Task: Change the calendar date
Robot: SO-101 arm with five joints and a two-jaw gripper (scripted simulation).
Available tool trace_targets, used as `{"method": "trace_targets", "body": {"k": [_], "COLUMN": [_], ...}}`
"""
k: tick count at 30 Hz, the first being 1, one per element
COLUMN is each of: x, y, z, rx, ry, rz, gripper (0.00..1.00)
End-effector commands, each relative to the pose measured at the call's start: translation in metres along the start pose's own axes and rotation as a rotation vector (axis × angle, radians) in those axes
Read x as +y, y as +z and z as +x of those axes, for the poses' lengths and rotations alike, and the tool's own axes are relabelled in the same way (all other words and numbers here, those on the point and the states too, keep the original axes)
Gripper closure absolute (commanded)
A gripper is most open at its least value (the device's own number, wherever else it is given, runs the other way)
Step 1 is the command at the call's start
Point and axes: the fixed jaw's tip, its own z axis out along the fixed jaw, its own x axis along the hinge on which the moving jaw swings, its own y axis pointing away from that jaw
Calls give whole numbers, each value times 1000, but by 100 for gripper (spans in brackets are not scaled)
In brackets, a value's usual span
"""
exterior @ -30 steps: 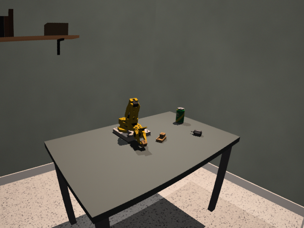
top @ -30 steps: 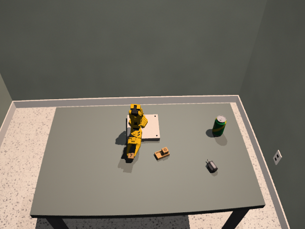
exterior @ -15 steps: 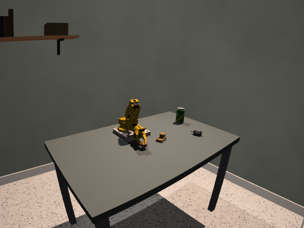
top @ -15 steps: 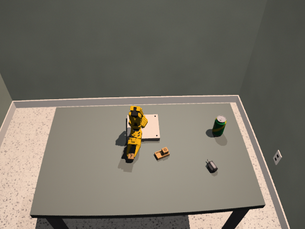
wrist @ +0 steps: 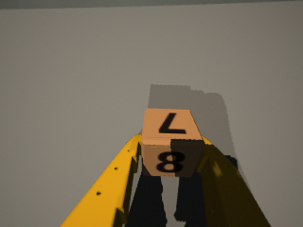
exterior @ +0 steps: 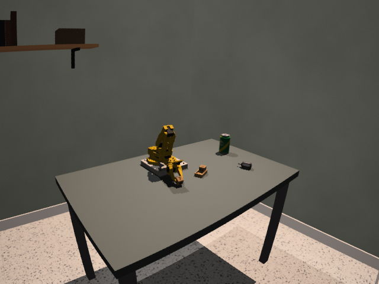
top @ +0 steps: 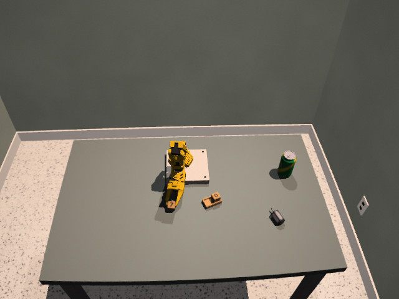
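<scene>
A wooden cube (wrist: 171,142) was held firmly in the closed gripper (top: 171,204), just above the table (top: 96,244), at about 9 o'clock from the tray (top: 207,202) and a little apart from it. In the wrist view a 7 was seen on the cube's upper face and an 8 on the face toward the camera. The other cube (top: 216,195), with a 0 on top, was still seated in the tray, at its 3 o'clock end. A slip was judged possible, because the cube's flat, smooth sides were pinched by only two narrow yellow plastic jaws. If the cube was turned wrongly during placing, a wrong or inverted digit could be shown at the front. It could also be caught on the tray's low edge and left tilted. The tray looked light and could be pushed.
</scene>
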Motion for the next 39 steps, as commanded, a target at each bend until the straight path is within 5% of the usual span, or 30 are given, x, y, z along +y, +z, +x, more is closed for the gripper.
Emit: {"method": "trace_targets", "body": {"k": [1, 17, 27, 39], "x": [-2, -2, -2, -2], "y": [1, 2, 2, 2], "z": [-1, 1, 1, 1], "rx": [-12, -12, -12, -12], "ry": [-2, -2, -2, -2], "rz": [8, 8, 8, 8], "gripper": [100, 100, 84, 81]}}
